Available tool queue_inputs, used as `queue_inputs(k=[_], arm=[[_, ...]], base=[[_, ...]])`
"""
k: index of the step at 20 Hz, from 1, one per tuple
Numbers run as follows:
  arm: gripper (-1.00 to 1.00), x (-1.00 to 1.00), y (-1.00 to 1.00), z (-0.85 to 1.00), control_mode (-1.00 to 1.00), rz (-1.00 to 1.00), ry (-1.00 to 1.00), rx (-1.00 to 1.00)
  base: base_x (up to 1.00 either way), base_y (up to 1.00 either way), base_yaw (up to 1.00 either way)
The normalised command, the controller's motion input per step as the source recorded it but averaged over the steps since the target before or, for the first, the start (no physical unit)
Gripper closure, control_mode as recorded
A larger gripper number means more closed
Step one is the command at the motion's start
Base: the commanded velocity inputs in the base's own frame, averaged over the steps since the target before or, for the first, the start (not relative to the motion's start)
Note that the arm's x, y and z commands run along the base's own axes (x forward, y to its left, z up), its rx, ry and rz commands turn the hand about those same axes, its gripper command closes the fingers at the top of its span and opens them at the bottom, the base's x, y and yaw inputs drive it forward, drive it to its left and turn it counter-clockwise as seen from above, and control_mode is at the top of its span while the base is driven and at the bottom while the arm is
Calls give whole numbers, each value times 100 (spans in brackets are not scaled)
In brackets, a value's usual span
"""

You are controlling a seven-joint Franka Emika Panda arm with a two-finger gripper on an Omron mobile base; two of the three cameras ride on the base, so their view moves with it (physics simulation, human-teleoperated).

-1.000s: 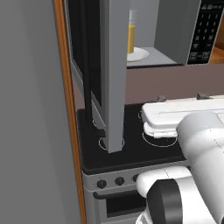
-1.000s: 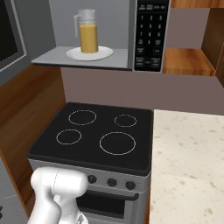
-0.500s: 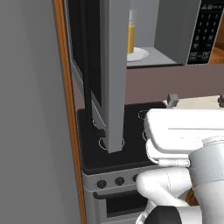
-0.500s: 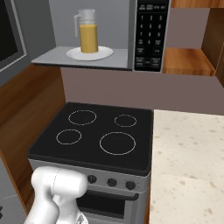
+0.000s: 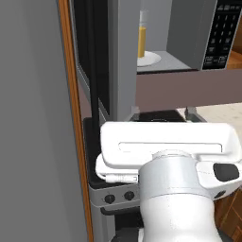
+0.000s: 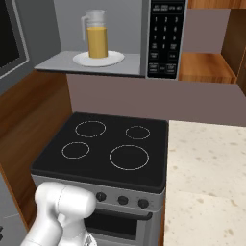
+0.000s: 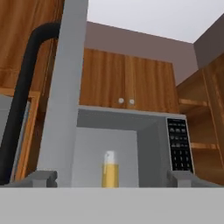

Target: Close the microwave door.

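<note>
The gripper [image 7: 111,177] is wide open and holds nothing. The microwave door [image 7: 65,92] stands open, edge-on, just beside the left fingertip [image 7: 43,177], with its black handle [image 7: 19,100] further left. Straight ahead, inside the microwave [image 7: 144,144], a pitcher of juice [image 7: 110,169] stands between the two fingertips.

Pitcher of orange juice [image 6: 97,40] upright on a white plate [image 6: 98,59]; black four-ring cooktop [image 6: 105,149] touching a speckled counter [image 6: 206,182]; wooden cabinets [image 7: 127,83] above.
</note>
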Motion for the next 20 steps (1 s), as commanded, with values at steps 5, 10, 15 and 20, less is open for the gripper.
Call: queue_inputs(k=[5, 10, 15, 20], arm=[[-100, 4, 74, -17, -100, -5, 16, 0], [-100, 49, 69, -12, -100, -14, 25, 0], [-100, 25, 63, -1, -100, -18, 23, 0], [-100, 20, 7, -3, -100, -26, 5, 0]], base=[[0, 0, 0], [0, 0, 0], [0, 0, 0], [0, 0, 0]])
